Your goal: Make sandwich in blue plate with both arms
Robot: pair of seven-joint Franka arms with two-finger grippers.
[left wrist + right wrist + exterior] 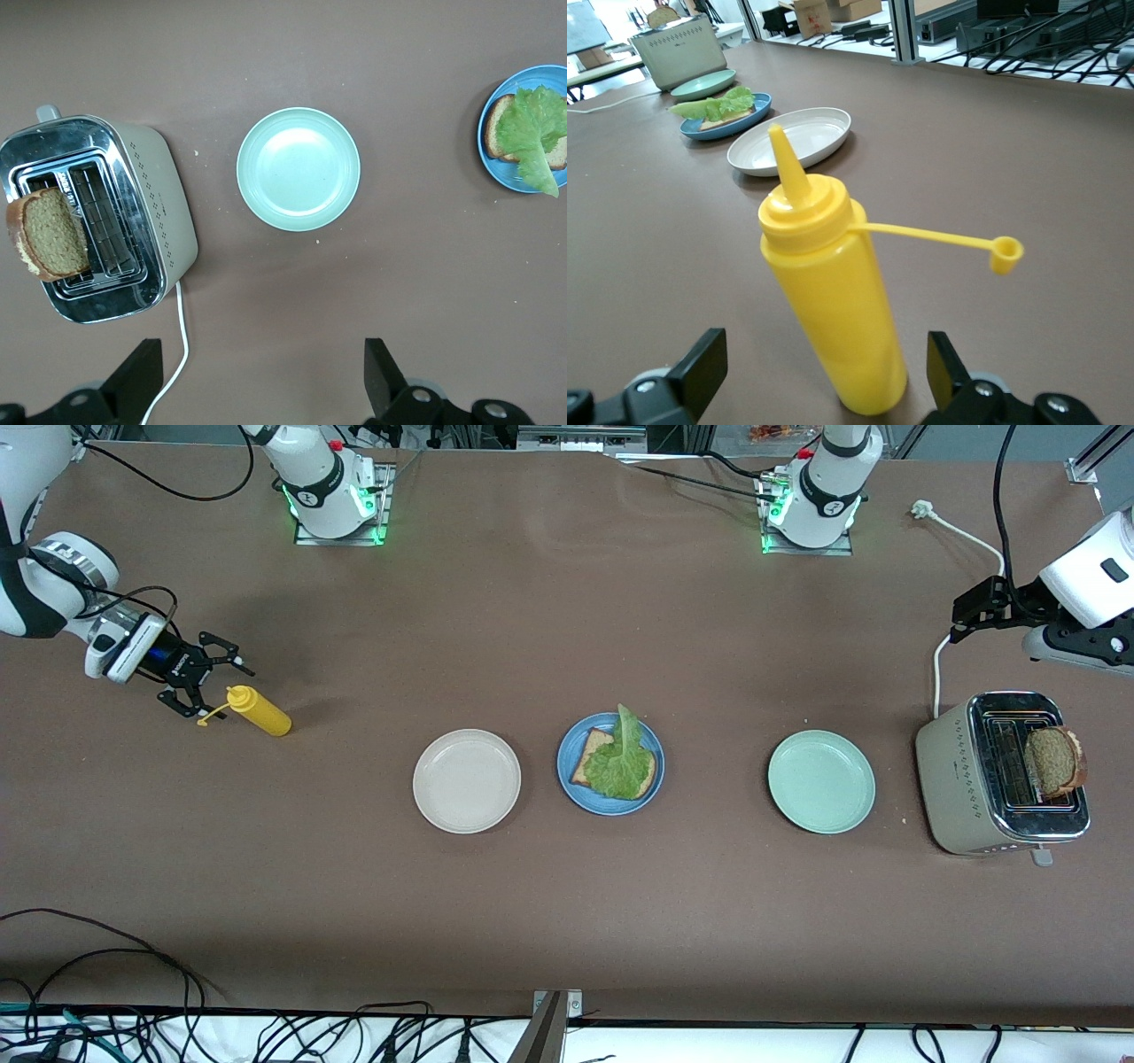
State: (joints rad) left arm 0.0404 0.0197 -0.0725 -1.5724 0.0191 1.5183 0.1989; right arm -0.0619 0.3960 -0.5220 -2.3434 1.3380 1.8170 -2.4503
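The blue plate [656, 784] sits mid-table and holds one brown bread slice [586, 760] with a ruffled lettuce leaf [620, 766] on top. It also shows in the left wrist view [496, 164] and the right wrist view [749, 115]. A second bread slice [1054, 760] stands in the toaster [961, 797], also seen in the left wrist view [49, 235]. My left gripper [964, 622] is open and empty, up in the air beside the toaster [168, 221]. My right gripper [199, 677] is open and empty, low at a yellow squeeze bottle [259, 711], not touching it.
A beige plate [467, 780] lies beside the blue plate toward the right arm's end, a mint-green plate [821, 781] toward the left arm's end. The toaster's white cord [936, 664] runs toward the bases. The yellow bottle [833, 301] stands with its tethered cap [1005, 254] open.
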